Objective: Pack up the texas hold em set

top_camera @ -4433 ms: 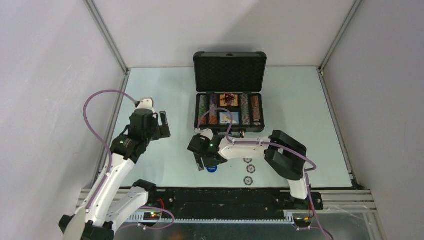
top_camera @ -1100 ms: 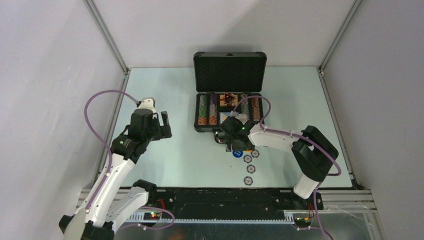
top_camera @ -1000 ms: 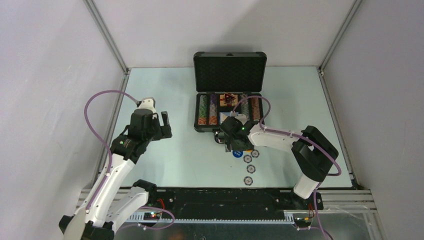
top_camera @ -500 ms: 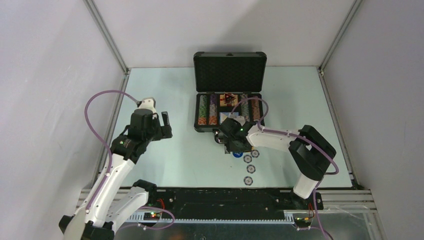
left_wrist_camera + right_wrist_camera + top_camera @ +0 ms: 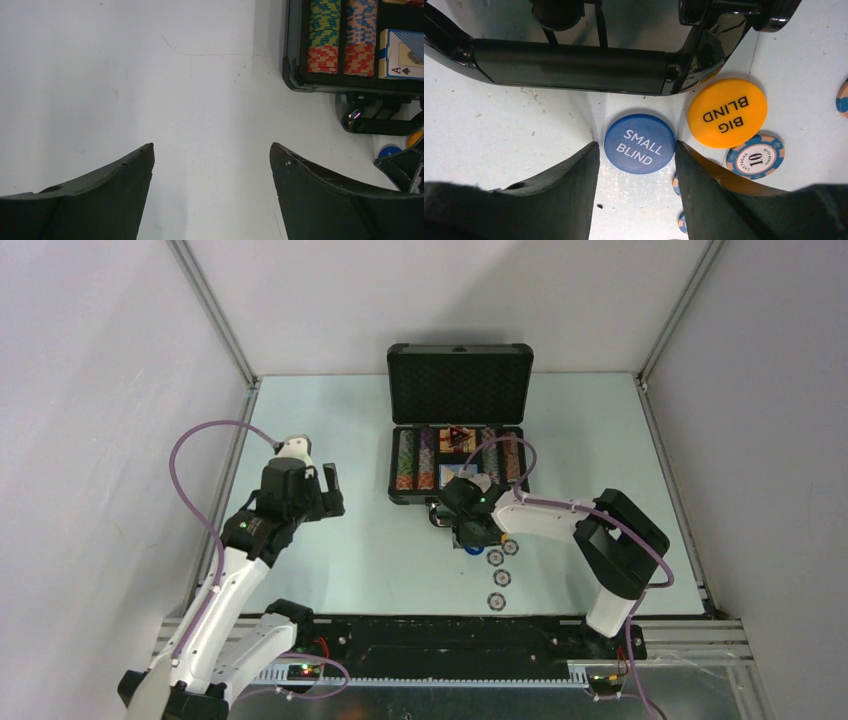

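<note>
Right gripper [image 5: 636, 149] is low over the table, jaws parted just wider than the blue SMALL BLIND button [image 5: 640, 143] sitting flat between them. The right finger looks to be touching its rim, and a sliver of table shows on the left, so it reads as bracketed, not clamped. The button is round, so no long axis to line up with. Just right of it lies the orange BIG BLIND button [image 5: 727, 113], with a striped 10 chip [image 5: 755, 156] nearer the wrist, both outside the jaws. Straight beyond the fingertips runs the black handle [image 5: 569, 66] of the briefcase [image 5: 458, 385].

From above the wrist hides nearly all of the blue button, but you see what the wrist camera can't: the case open, lid up, chip rows inside, directly beyond this arm. Loose chips [image 5: 497, 578] trail back toward the bases. The left gripper [image 5: 211, 150] hangs wide open and empty, well apart to the left, so this one is the right arm's.
</note>
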Tool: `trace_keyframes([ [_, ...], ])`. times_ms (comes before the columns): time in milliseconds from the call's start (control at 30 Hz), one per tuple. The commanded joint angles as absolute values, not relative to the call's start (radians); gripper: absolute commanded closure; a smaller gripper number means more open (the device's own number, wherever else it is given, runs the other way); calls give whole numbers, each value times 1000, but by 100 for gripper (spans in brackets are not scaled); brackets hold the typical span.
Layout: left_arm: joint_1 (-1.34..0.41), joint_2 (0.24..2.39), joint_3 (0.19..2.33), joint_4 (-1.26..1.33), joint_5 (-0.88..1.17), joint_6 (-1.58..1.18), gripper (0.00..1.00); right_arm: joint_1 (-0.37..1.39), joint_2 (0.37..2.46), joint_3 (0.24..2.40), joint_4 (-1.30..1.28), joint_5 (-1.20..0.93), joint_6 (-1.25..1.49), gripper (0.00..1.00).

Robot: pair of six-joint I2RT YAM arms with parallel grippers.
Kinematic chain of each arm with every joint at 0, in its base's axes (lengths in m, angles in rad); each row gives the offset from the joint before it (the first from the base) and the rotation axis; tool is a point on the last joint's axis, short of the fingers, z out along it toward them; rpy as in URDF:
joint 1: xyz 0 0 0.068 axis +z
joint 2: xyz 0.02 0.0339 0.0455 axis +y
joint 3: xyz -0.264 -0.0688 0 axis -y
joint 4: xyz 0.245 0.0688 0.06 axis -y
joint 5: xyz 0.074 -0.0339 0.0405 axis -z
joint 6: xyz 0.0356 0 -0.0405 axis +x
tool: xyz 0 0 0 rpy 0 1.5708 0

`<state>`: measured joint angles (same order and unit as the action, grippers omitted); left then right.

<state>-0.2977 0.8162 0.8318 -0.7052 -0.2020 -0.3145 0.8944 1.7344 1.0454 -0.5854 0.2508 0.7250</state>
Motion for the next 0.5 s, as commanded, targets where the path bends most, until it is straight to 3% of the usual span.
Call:
trace_keyframes([
  [0, -293, 815, 829, -680, -197, -307, 10, 892, 1756, 1024, -561, 249, 741, 41],
  [233, -293, 816, 829, -681, -201, -307, 10, 891, 1743, 1024, -558, 262, 732, 49],
  [467, -294, 821, 831, -680, -200, -305, 10, 885, 1666, 1083, -579, 278, 681, 49],
])
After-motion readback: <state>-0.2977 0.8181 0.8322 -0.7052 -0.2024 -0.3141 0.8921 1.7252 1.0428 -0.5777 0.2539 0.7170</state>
